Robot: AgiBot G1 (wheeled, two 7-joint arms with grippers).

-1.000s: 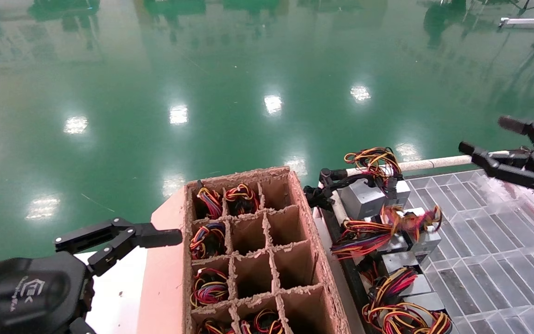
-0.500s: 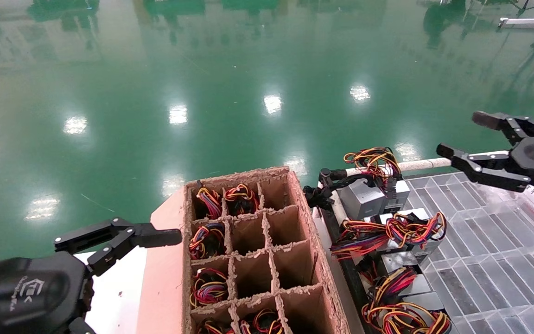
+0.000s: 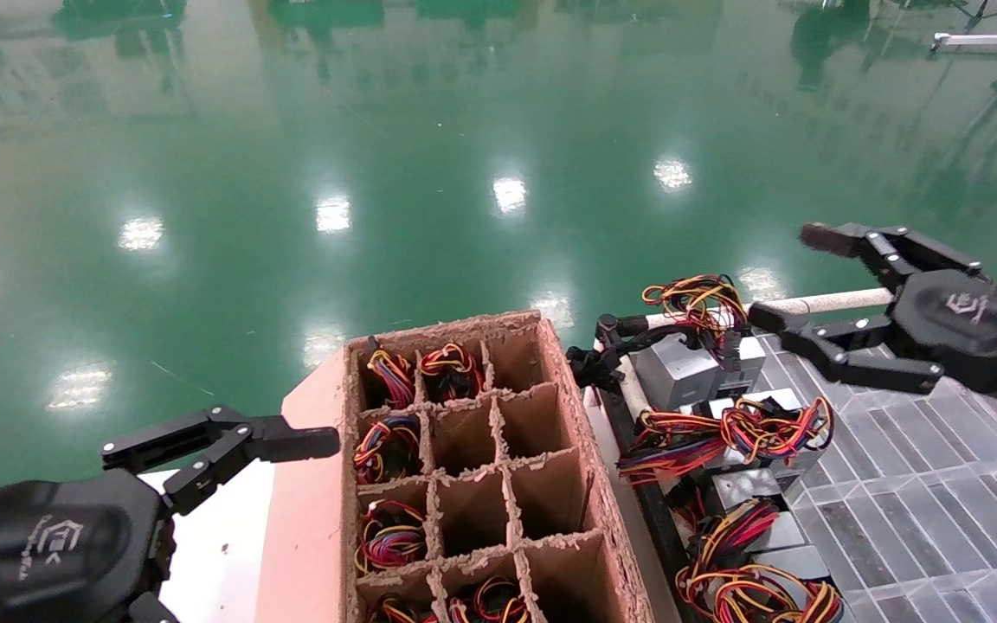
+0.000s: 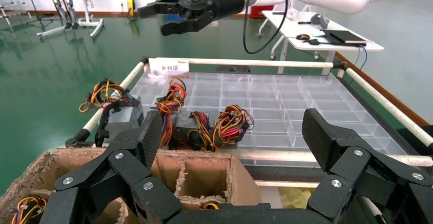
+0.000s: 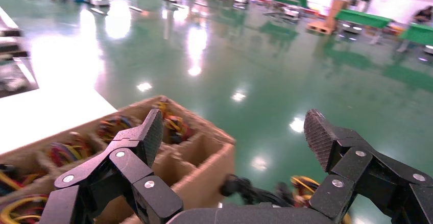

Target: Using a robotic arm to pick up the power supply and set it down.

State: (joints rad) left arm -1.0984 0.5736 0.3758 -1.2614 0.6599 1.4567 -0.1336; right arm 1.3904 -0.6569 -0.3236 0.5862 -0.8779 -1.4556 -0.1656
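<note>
Several power supplies lie along the near-left edge of the clear tray. The rear one is a grey box [image 3: 678,370] with a yellow and red wire loop [image 3: 696,298]. Another in front of it carries a spread wire bundle [image 3: 728,433]. My right gripper [image 3: 788,277] hangs open and empty in the air, above and just right of the rear power supply; the left wrist view shows the right gripper [image 4: 152,21] high over the tray. My left gripper [image 4: 232,134] stays open and empty beside the cardboard box, one of its fingers [image 3: 291,443] pointing at the box wall.
A cardboard box [image 3: 555,381] with divider cells stands in the middle; several cells hold wire bundles [image 3: 390,446], others are bare. The clear compartment tray [image 3: 914,484] fills the right side, framed by a white rail [image 3: 819,304]. Glossy green floor lies beyond.
My right gripper has moved left and slightly up, from the tray's far right toward the rear power supplies. The middle wire bundle has settled. The left arm has not moved.
</note>
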